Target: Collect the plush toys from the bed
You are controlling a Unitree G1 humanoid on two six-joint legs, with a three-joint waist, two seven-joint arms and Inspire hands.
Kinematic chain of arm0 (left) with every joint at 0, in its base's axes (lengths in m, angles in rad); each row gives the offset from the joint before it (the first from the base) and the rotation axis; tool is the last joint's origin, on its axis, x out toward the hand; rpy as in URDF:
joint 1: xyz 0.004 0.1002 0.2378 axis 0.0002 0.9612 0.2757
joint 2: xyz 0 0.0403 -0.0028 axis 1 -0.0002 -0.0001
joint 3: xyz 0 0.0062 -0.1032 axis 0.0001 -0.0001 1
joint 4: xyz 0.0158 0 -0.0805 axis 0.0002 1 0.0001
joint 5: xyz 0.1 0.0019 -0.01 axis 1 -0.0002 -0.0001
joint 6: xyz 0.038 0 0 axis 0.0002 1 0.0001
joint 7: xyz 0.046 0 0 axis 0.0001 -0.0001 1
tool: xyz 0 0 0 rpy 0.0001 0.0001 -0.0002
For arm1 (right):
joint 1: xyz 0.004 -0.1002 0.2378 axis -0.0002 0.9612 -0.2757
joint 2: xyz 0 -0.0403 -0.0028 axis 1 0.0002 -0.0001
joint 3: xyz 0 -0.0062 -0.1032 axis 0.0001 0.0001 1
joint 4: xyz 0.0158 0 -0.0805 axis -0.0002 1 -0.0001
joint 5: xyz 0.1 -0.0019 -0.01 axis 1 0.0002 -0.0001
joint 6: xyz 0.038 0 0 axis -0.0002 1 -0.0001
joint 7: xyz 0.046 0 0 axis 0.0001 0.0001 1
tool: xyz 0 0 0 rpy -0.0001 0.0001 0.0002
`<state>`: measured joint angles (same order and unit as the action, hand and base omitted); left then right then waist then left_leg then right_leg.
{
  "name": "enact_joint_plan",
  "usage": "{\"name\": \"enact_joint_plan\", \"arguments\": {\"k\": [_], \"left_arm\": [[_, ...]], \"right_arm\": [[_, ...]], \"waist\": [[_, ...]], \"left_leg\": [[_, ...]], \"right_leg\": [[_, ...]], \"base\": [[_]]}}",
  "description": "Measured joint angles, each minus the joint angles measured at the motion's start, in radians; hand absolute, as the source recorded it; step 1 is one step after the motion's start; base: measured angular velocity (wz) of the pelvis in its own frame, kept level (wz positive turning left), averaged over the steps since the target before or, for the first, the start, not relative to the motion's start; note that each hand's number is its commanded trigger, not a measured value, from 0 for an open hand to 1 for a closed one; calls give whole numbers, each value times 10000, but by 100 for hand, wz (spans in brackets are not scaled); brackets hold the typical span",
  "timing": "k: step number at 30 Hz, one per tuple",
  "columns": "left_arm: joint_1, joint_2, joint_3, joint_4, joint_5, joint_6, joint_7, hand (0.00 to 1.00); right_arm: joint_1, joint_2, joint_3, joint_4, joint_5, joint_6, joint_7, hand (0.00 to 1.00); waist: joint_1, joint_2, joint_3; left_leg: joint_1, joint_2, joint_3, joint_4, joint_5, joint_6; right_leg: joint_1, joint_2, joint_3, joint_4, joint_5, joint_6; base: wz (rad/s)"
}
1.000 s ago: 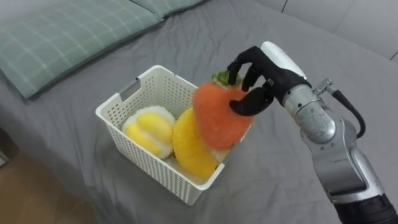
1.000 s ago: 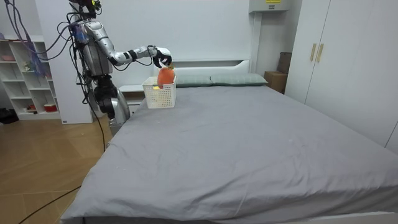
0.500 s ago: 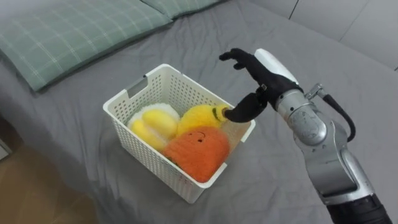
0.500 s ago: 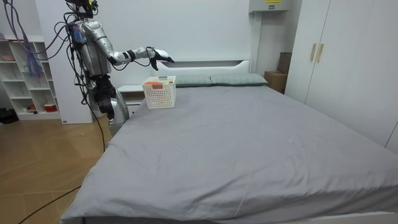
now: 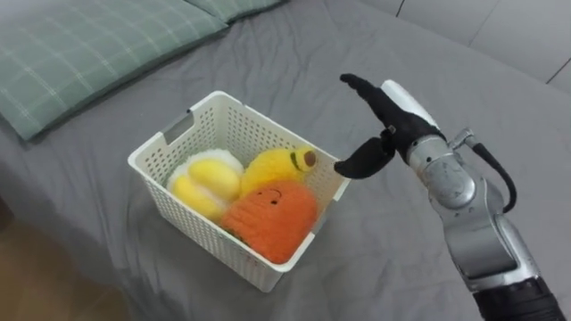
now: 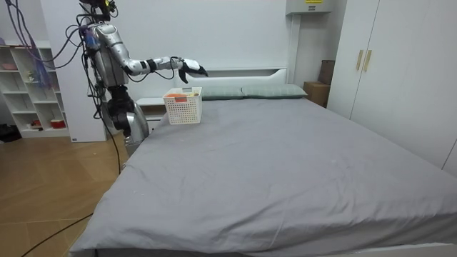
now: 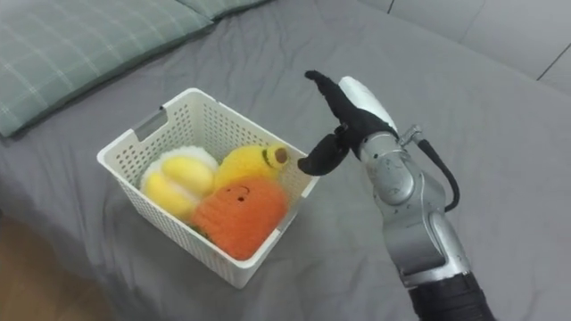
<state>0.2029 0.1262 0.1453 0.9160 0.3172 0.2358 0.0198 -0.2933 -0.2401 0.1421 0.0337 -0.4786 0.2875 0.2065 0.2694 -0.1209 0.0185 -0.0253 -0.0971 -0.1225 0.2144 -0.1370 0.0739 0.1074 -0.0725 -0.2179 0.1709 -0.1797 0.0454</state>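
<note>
The robot is standing at the head-end corner of the bed (image 5: 285, 62), on the room view's left, and is reaching its right arm out over the grey sheet. The right hand (image 5: 390, 132) is hovering above the sheet with its fingers stretched out straight and its thumb spread wide, and it is gripping nothing. It is hanging just beside the white basket (image 5: 201, 245), off the basket's far right corner, with the thumb pointing towards the rim there and not touching it.

The basket is sitting on the bed near that head-end corner, close to the side edge, and a checked green pillow (image 5: 89, 45) is lying beyond it along the head end. Three plush toys are lying inside. An orange toy (image 5: 268, 218) with a small face on it is filling the basket's near right part and is rising a little above the rim. A yellow toy (image 5: 272, 168) with a small dark tip is lying behind it against the far right wall, and this one is closest to the open hand, just below and to the left of the thumb. A pale yellow-and-white toy (image 5: 207, 176) is lying in the left part, farthest from the hand.

In the room view the rest of the sheet is stretching away smooth towards the foot end, with a wardrobe (image 6: 389, 64) standing past the far side edge and a shelf unit (image 6: 32, 89) standing behind the robot.
</note>
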Motion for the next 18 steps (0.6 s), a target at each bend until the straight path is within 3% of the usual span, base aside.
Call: {"name": "enact_joint_plan", "arguments": {"k": [7, 10, 13, 15, 18], "left_arm": [[433, -8, 305, 104, -29, -262, 415, 0], [602, -22, 380, 377, -32, -403, 422, 0], [816, -18, 392, 392, -86, -574, 430, 0], [908, -18, 456, 451, -77, -768, 438, 0], [993, -22, 479, 461, -91, -1028, 483, 0]], "right_arm": [[623, -8, -1067, -20, 1850, -754, -1348, 0], [938, -10, -1639, -11, 2831, -954, -1966, 0], [1266, -22, -2263, -12, 4131, -1264, -2890, 0], [1556, -20, -2630, -16, 4567, -1579, -3257, 0], [1937, -17, -3028, -16, 5332, -1701, -3947, 0]], "waist": [[-560, 175, -23], [-957, 377, -95], [-1416, 566, -218], [-1756, 582, -224], [-1947, 611, -207]], "left_leg": [[327, 105, 454, -139, -31, 35], [388, 162, 687, -171, -96, 57], [408, 224, 947, -282, -96, 57], [482, 228, 972, -279, -95, 55], [606, 297, 1190, -388, -140, 39]], "right_leg": [[105, 21, 273, -30, 2, 0], [70, 31, 438, -16, 12, -10], [-44, 49, 654, 13, 23, -19], [-8, 56, 694, 7, 25, -21], [46, 85, 843, 2, 31, -25]], "base": [[-18], [-24], [-23], [-8], [-20]]}}
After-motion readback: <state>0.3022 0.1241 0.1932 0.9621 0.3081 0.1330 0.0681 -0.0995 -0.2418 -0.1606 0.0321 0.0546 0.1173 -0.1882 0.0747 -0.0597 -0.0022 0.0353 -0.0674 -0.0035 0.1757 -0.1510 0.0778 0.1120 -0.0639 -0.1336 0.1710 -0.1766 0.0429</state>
